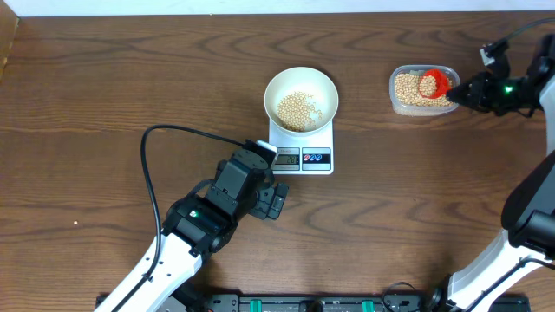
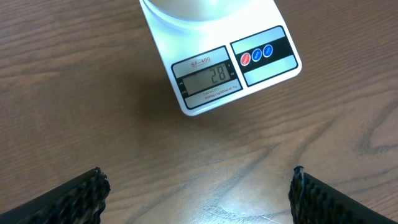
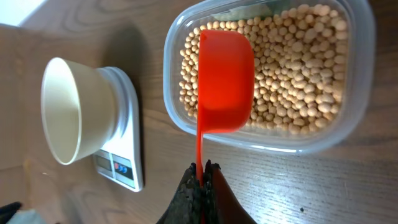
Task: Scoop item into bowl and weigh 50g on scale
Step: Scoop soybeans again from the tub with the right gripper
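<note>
Right gripper point(image 3: 202, 171) clamps red plastic scoop point(image 3: 225, 81) over tan round beans point(image 3: 298, 62), 2 o'clock; left gripper point(image 2: 198, 186) gaping. Next: dig, top up white round bowl point(image 3: 93, 112).

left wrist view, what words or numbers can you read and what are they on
"SF-400": red print on the small white rectangular digital kitchen scale, above its grey LCD display.
"28": digits on that display.
Too small to read: the small print under the display.
Too small to read: marks on the red and blue round buttons.
</note>
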You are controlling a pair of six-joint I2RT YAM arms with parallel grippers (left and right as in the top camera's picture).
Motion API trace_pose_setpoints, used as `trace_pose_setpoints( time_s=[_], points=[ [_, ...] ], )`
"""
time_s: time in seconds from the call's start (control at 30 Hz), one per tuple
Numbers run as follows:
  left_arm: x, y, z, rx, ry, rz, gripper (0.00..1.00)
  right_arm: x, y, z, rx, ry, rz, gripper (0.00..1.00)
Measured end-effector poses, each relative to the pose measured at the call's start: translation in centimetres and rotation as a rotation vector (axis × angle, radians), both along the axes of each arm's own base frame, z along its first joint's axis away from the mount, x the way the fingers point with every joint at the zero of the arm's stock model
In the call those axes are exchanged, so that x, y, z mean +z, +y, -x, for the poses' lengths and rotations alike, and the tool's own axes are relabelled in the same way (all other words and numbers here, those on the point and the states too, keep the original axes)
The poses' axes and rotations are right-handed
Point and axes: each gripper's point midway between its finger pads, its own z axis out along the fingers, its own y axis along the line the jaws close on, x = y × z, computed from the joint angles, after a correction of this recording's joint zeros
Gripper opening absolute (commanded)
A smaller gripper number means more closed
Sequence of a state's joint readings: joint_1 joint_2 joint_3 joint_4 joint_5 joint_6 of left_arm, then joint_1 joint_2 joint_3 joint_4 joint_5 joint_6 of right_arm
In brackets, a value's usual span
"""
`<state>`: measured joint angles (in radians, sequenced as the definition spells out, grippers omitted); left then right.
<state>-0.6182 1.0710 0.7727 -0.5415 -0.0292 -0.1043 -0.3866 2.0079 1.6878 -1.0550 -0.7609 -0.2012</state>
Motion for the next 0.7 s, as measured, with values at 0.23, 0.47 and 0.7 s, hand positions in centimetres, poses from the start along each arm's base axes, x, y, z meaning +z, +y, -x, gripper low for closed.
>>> trace_pose_setpoints(
  time_s=[0.23, 0.47, 0.7],
  points=[
    [0.0, 0.0, 0.0, 0.0, 0.0, 0.0, 0.95, 1.5, 0.1, -0.2, -0.006, -0.049, -0.108, 0.01],
    [0.0, 0.0, 0.0, 0.0, 0.0, 0.0, 0.95, 3.6, 1.6, -0.5, 0.027, -0.118, -0.24, 0.01],
    [0.0, 0.0, 0.0, 0.0, 0.0, 0.0, 0.95, 5.1, 4.3, -1.1, 0.099, -0.176, -0.31, 0.01]
  ],
)
